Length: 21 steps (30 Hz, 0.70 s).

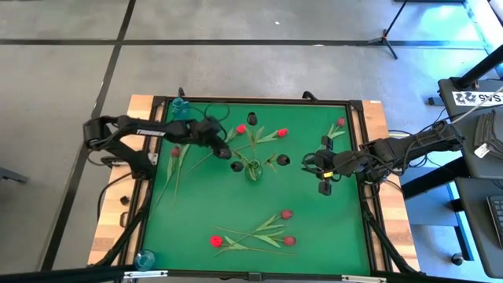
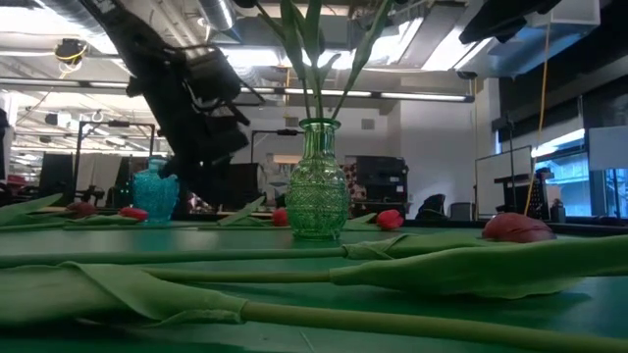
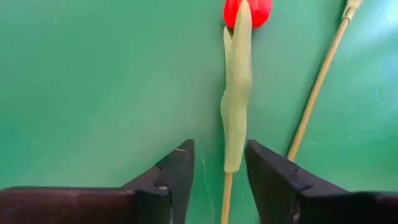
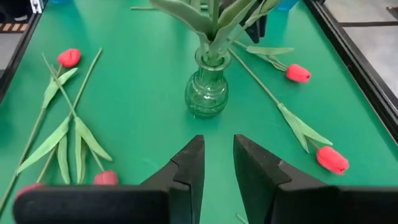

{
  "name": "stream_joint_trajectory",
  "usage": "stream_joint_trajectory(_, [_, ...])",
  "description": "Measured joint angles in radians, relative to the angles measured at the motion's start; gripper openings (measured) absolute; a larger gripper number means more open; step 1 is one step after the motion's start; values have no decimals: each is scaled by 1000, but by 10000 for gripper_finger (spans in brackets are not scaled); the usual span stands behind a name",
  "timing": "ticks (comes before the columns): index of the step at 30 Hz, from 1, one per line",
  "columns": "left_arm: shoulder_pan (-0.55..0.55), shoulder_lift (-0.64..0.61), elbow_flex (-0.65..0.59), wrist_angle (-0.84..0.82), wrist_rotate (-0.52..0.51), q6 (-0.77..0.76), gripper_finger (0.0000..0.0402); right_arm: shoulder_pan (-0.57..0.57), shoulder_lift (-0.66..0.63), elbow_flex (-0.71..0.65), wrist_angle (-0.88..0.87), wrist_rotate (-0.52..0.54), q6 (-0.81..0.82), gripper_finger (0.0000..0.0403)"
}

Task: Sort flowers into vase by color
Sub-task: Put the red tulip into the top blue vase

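Currently a pick appears to be in preparation on the left side of the green table [image 1: 314,220]. The left gripper [image 3: 217,171] is held low over a red tulip [image 3: 247,11] that lies flat on the mat, and its dark fingers [image 3: 177,171] are parted, with the pale leaf and thin stem seen between them but not clamped. Whether the stem is being taken up or has just been let go cannot be told. A second bare stem [image 3: 317,87] is seen just beside it.

The green glass vase [image 1: 254,169] stands upright near the middle of the table, with several stems already set in it. A small blue vase [image 1: 180,105] is placed at the far edge, near the left arm. More tulips [image 1: 259,233] are left lying near the front edge.

The right gripper [image 4: 216,167] is kept waiting on the right, pointed at the green vase, its fingers narrowly parted and nothing held.

A closing of the fingers squarely on the thin stem is called for next, then a lift clear of the neighbouring stem. The stem is slender and could be missed or slip.
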Motion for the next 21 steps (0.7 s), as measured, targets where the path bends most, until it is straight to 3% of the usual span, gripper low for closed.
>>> stream_joint_trajectory(5, [-28,58,1,121,0,33,140,0,0,0,-10,-4,-2,85])
stream_joint_trajectory(21, [-48,188,6,176,-88,22,140,0,0,0,-6,-14,21,85])
